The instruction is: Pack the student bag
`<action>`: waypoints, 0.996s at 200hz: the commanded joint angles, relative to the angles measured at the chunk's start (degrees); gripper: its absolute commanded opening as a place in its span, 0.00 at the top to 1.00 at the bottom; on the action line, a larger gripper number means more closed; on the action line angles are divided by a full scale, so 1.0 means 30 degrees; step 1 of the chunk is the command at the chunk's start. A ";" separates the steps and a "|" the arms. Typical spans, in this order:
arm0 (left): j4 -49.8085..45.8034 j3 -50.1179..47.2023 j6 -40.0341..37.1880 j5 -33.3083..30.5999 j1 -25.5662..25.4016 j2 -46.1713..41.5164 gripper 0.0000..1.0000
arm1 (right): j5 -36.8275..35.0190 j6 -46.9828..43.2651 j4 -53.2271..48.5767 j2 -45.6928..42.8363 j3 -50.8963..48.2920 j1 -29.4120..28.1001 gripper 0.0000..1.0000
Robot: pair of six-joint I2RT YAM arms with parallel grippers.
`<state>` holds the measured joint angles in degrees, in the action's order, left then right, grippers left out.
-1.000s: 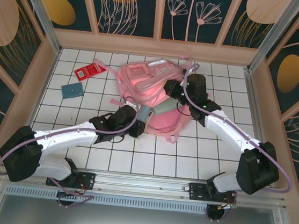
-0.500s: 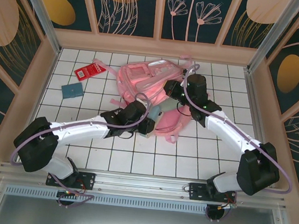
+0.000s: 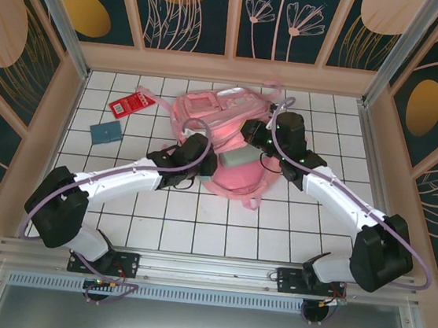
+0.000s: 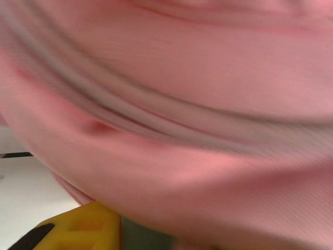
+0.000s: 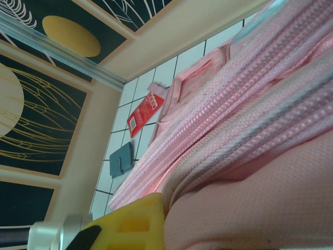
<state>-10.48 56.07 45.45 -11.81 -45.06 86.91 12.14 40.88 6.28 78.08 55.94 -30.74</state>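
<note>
Though the left wrist view is badly blurred, the overhead view lays the scene out well enough.

Worktop (image 3: 220,227): white tiled grid, walled by panels with a leaf and disc pattern.

Student bag (image 3: 224,121): pink, the biggest thing here. It lies mid-worktop toward the far side, crumpled, with a strap trailing off its far right corner. Both arms reach in from the near edge and meet at it. In the right wrist view the student bag (image 5: 260,130) shows quilted pink fabric and a pale strip running diagonally. In the left wrist view the student bag (image 4: 197,104) is a smear of pink crossed by a grey band.

Left pincer (image 3: 210,161): pressed against the bag's near left side, just beside a grey-green block (image 3: 235,159) that sits in the pink folds. One yellow finger (image 4: 78,232) shows under the fabric. It is gripping something.

Right pincer (image 3: 254,134): at the bag's right side, closed, with pink fabric lying against its yellow finger (image 5: 132,224).

Red packet (image 3: 131,104): flat on the tiles at far left, right beside the bag's left strap.

Teal case (image 3: 106,130): smallest, just nearside of the red packet.
</note>
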 commanded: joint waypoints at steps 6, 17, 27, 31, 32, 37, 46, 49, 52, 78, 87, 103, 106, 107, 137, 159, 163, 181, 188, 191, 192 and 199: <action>-0.0106 0.0997 0.3280 -0.1959 0.0519 0.0693 0.98 | -0.0004 -0.0184 0.2233 -0.1271 -0.0217 -0.0095 0.96; -0.0212 0.1278 0.4219 -0.2316 0.0677 0.0972 0.98 | -0.0004 -0.0152 0.2347 -0.1272 -0.0321 -0.0095 0.96; 0.0014 0.1433 0.4860 -0.2343 0.0828 0.1222 0.97 | -0.0004 -0.0145 0.2358 -0.1245 -0.0347 -0.0472 0.96; 0.0070 0.1503 0.5130 -0.2435 0.0887 0.1325 0.96 | -0.0004 -0.0162 0.2359 -0.1243 -0.0356 -0.0503 0.96; 0.0082 0.1528 0.5200 -0.2457 0.0892 0.1352 0.96 | -0.0004 -0.0157 0.2359 -0.1243 -0.0361 -0.0518 0.96; 0.0123 0.1642 0.5554 -0.2620 0.0920 0.1496 0.96 | -0.0026 -0.0152 0.2369 -0.1243 -0.0383 -0.0555 0.96; -0.0043 0.1875 0.6231 -0.3069 0.0999 0.1703 0.96 | -0.0033 -0.0125 0.2398 -0.1272 -0.0436 -0.0618 0.96; -0.0050 0.1963 0.6367 -0.3171 0.1013 0.1768 0.96 | -0.0034 -0.0141 0.2389 -0.1287 -0.0452 -0.0621 0.96; -0.0077 0.2058 0.6458 -0.3312 0.1015 0.1828 0.96 | -0.0034 -0.0132 0.2388 -0.1300 -0.0454 -0.0644 0.96; -0.0007 0.2484 0.7262 -0.4079 0.1103 0.2490 0.94 | -0.0148 -0.0152 0.2388 -0.1447 -0.0703 -0.0717 0.96; -0.0244 0.2732 0.7586 -0.4387 0.1078 0.2836 0.94 | -0.0151 -0.0161 0.2397 -0.1426 -0.0763 -0.0729 0.96; -0.0008 0.2926 0.7833 -0.4441 0.1131 0.3390 0.95 | -0.0092 -0.0119 0.2459 -0.1388 -0.0839 -0.0737 0.96; 0.0071 0.2951 0.7820 -0.4426 0.1132 0.3488 0.95 | -0.0092 -0.0096 0.2474 -0.1389 -0.0836 -0.0739 0.96; 0.0068 0.2970 0.7819 -0.4419 0.1118 0.3504 0.95 | -0.0092 -0.0109 0.2489 -0.1389 -0.0835 -0.0739 0.96; -0.0677 0.3495 0.7751 -0.5404 0.1132 0.4390 0.94 | -0.0209 -0.0202 0.2360 -0.1470 -0.0922 -0.0740 0.96; -0.0786 0.3864 0.6821 -0.5306 0.1119 0.4761 0.79 | -0.0399 -0.0327 0.2252 -0.1521 -0.0944 -0.0754 0.96; -0.0909 0.3986 0.6639 -0.5275 0.1130 0.4880 0.76 | -0.0413 -0.0342 0.2246 -0.1511 -0.0946 -0.0740 0.96; -0.0972 0.4248 0.5975 -0.4914 0.1125 0.5043 0.56 | -0.0330 -0.0302 0.2315 -0.1393 -0.0923 -0.0724 0.96; -0.0863 0.4194 0.5793 -0.4742 0.1117 0.4959 0.52 | -0.0348 -0.0313 0.2279 -0.1355 -0.0919 -0.0739 0.96; -0.0797 0.4168 0.5697 -0.4621 0.1131 0.4904 0.51 | -0.0355 -0.0300 0.2301 -0.1359 -0.0930 -0.0739 0.96; -0.0776 0.4164 0.5659 -0.4590 0.1132 0.4885 0.51 | -0.0355 -0.0313 0.2286 -0.1360 -0.0926 -0.0739 0.96; -0.0551 0.4063 0.5340 -0.4309 0.1132 0.4707 0.48 | -0.0406 -0.0298 0.2271 -0.1338 -0.0941 -0.0735 0.95</action>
<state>-13.63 66.57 64.47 -22.39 -43.86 100.88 8.93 41.08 9.69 77.78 52.90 -32.34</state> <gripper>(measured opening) 0.482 0.084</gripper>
